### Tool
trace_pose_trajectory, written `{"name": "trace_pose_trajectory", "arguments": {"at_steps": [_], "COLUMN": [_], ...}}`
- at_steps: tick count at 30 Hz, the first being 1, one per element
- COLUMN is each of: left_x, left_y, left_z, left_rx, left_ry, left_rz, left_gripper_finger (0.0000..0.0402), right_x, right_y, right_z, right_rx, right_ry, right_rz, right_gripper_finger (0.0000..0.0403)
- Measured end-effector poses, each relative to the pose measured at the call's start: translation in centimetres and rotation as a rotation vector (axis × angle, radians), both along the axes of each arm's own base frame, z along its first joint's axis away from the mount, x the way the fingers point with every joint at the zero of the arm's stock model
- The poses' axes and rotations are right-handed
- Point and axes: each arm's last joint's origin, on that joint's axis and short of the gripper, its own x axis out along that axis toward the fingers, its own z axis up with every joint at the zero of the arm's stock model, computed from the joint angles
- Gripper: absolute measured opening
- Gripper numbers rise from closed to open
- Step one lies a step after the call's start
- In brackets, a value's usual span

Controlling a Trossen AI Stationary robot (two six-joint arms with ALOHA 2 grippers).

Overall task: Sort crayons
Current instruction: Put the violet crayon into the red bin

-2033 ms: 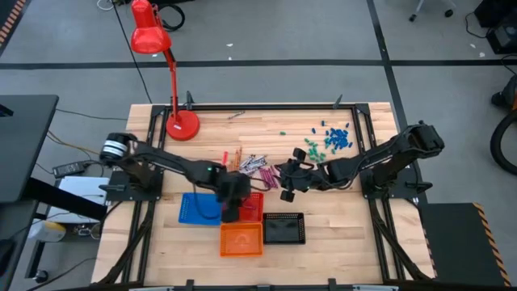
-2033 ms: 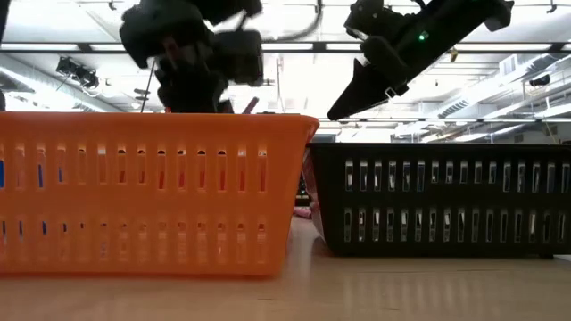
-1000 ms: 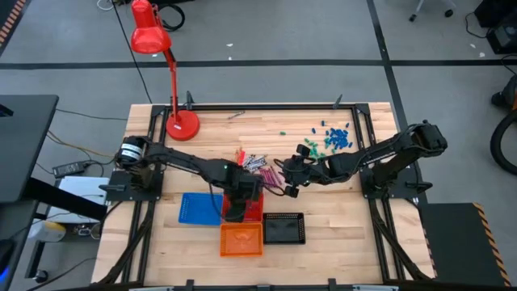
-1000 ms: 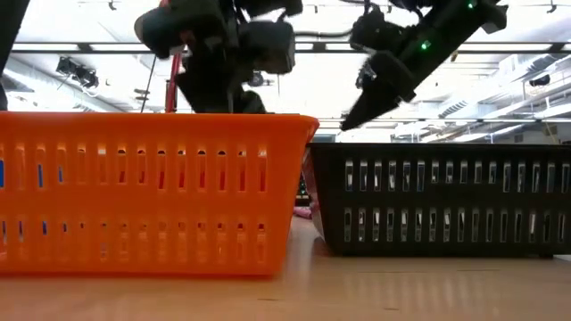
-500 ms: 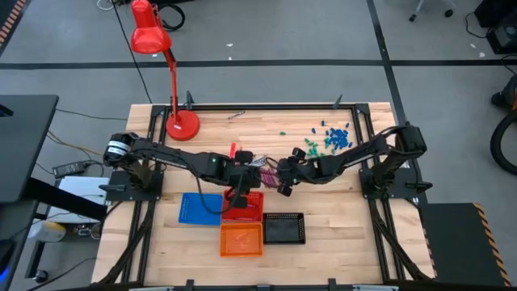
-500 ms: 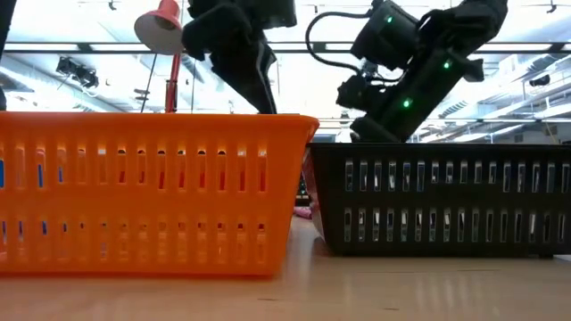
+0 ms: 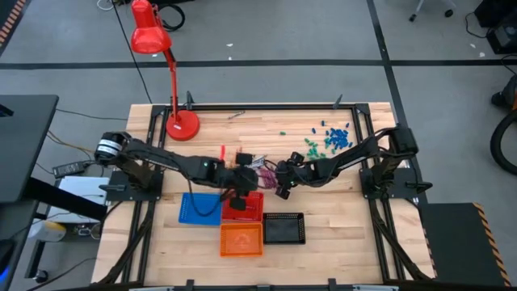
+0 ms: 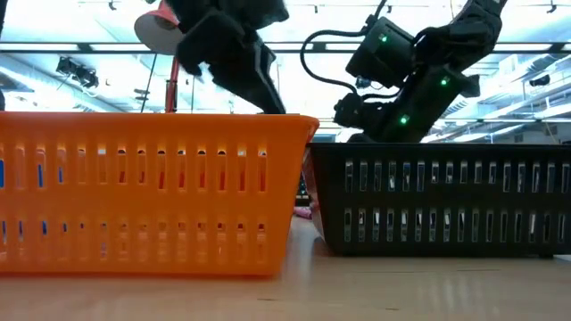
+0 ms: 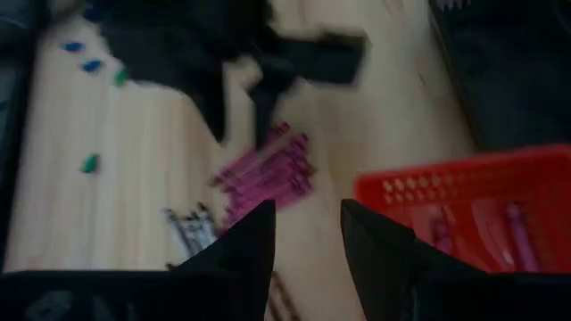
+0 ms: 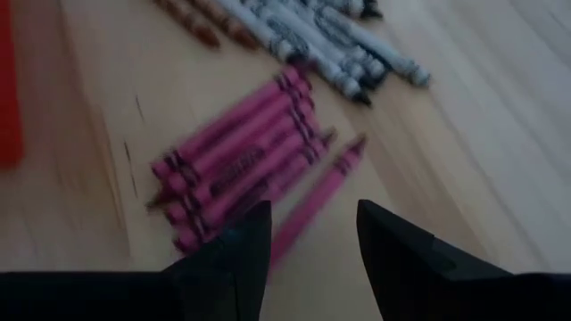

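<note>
Four trays near the tabletop's front edge: blue tray [image 7: 199, 208], red tray [image 7: 252, 204], orange tray [image 7: 241, 239], black tray [image 7: 283, 229]. One red lamp [image 7: 182, 124] at the back left. Crayons [image 7: 260, 166] lie loose mid-tabletop: a magenta bunch [image 10: 236, 167] I can't count exactly, one magenta crayon [image 10: 314, 201] apart beside it, a grey-silver group [image 10: 312, 31] and a few orange ones; at least two magenta crayons already lie in the red tray. Green and blue bits [image 7: 329, 139] are scattered back right.

My left end effector [image 7: 240, 179] sits over the red tray's back edge, fingers [image 9: 252, 250] parted, empty. It was farther forward over that tray a second ago.

My right end effector [image 7: 280, 179] is over the magenta bunch, fingers [image 10: 234, 254] parted, gripping nothing. It has dropped lower and nearer the pile than before.
</note>
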Motion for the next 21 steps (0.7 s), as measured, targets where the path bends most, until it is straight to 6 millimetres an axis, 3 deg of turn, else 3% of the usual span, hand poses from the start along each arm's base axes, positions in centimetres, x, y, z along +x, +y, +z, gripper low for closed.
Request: {"name": "trace_pose_trajectory", "arguments": {"at_steps": [7,13,21], "left_x": [-3.4,-5.9,-6.2], "left_y": [2.0,3.7,3.9], "left_z": [0.9,-0.1,-0.2], "left_rx": [-0.056,-0.123,-0.151], "left_ry": [-0.096,-0.102,-0.118], "left_rz": [0.087,0.208,0.238], "left_gripper_finger": [0.0141,0.0142,0.0142], "right_x": [-0.5,-0.4,-0.4], "right_y": [0.0,-0.3,-0.5], "right_z": [-0.5,-1.4,-1.4], "right_rx": [0.009,0.039,0.056], "right_ry": [0.018,0.043,0.068], "right_rz": [-0.011,-0.014,-0.007], "right_gripper_finger": [0.017,0.0169,0.0132]}}
